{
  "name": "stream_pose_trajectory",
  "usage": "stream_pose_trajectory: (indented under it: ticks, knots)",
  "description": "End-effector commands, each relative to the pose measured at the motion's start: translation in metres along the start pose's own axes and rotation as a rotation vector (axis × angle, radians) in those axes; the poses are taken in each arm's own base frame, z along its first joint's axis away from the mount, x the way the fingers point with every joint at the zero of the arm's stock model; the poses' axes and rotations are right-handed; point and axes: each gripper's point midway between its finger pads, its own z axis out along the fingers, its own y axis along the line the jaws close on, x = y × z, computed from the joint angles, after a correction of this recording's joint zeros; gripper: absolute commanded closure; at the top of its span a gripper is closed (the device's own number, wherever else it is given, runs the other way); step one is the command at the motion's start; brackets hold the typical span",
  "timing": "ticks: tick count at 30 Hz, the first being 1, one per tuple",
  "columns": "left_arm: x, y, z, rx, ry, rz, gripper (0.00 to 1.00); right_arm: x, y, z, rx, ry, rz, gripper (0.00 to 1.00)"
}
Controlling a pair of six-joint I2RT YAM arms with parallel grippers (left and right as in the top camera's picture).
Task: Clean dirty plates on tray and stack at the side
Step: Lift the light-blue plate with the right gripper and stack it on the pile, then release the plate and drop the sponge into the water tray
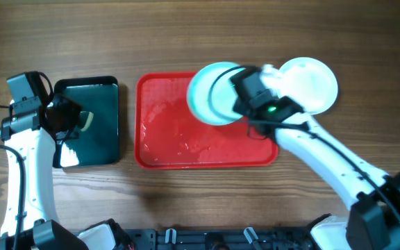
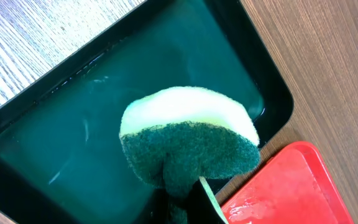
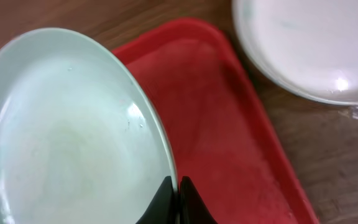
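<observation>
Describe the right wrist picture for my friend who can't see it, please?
The right pincer pinches the rim of a pale turquoise plate, holding it over the red tray. Beside the tray, a white plate sits on the brown wooden table.

— What is sitting on the wooden table (image 1: 186, 42)?
— A black tray (image 1: 110, 125) is lying at the left, the red tray (image 1: 165, 132) is resting mid-table, and a white plate (image 1: 318, 83) is sitting just beside its far right corner
</observation>
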Motion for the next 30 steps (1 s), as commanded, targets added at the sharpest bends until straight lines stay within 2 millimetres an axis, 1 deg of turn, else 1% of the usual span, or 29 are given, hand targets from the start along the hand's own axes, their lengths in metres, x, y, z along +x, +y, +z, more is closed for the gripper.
stream_pose_trajectory:
  ticks: [1,2,3,4,5,8,11,14,15,17,18,19,20,21,23,25,26,27,28,29,30]
  knots:
    - [0.002,0.000,0.003,0.004,0.013,-0.011,0.96,-0.019,-0.051,-0.004,0.129,0.013,0.516,0.96]
    - [0.002,0.000,0.003,0.005,0.013,-0.011,0.96,-0.017,-0.084,-0.005,0.251,-0.007,0.711,0.96]
    - [0.002,0.000,0.003,0.005,0.013,-0.012,0.96,-0.016,-0.106,-0.008,0.329,-0.033,0.817,0.96]
    - [0.002,0.000,0.003,0.005,0.013,-0.012,0.96,-0.020,-0.118,-0.008,0.365,-0.062,0.844,0.96]
    - [0.003,-0.001,0.003,0.008,0.015,-0.011,0.96,-0.026,-0.124,-0.008,0.375,-0.082,0.859,0.96]
    - [0.003,-0.003,0.003,0.022,0.016,-0.011,0.96,-0.035,-0.134,-0.003,0.378,-0.115,0.897,0.96]
    - [0.003,-0.003,0.003,0.021,0.017,-0.011,0.96,-0.046,-0.146,0.006,0.386,-0.126,0.910,0.96]
    - [0.003,-0.003,0.003,0.022,0.017,-0.011,0.96,-0.047,-0.161,0.020,0.425,-0.109,0.952,0.96]
    - [0.003,-0.004,0.003,0.024,0.018,-0.011,0.96,-0.049,-0.163,0.027,0.420,-0.098,0.944,0.91]
    - [0.003,-0.004,0.003,0.024,0.018,-0.011,0.96,-0.057,-0.160,0.041,0.376,-0.072,0.895,0.88]
    - [0.003,-0.004,0.003,0.024,0.017,-0.011,0.96,-0.064,-0.153,0.049,0.332,-0.060,0.819,0.83]
    - [0.002,-0.004,0.003,0.026,0.015,-0.011,0.96,-0.072,-0.143,0.057,0.275,-0.052,0.711,0.53]
    - [0.001,-0.005,0.003,0.028,0.013,-0.010,0.96,-0.075,-0.139,0.059,0.249,-0.047,0.657,0.44]
    - [0.001,-0.005,0.003,0.030,0.011,-0.010,0.96,-0.077,-0.135,0.058,0.233,-0.045,0.628,0.42]
    - [0.000,-0.006,0.003,0.033,0.007,-0.010,0.96,-0.076,-0.132,0.053,0.226,-0.039,0.595,0.43]
    - [0.000,-0.006,0.005,0.036,0.002,-0.009,0.96,-0.076,-0.123,0.044,0.204,-0.042,0.542,0.43]
    - [0.000,-0.006,0.006,0.037,0.001,-0.009,0.96,-0.077,-0.115,0.038,0.179,-0.048,0.499,0.41]
    - [0.000,-0.005,0.009,0.040,-0.003,-0.009,0.96,-0.076,-0.100,0.026,0.141,-0.055,0.430,0.39]
    - [0.001,-0.004,0.013,0.045,-0.011,-0.009,0.96,-0.075,-0.090,0.019,0.116,-0.058,0.392,0.36]
    - [-0.001,-0.002,0.017,0.038,-0.024,-0.008,0.96,-0.070,-0.078,0.009,0.085,-0.056,0.343,0.33]
    - [-0.004,0.002,0.021,0.021,-0.043,-0.009,0.96,-0.061,-0.066,-0.001,0.060,-0.044,0.304,0.28]
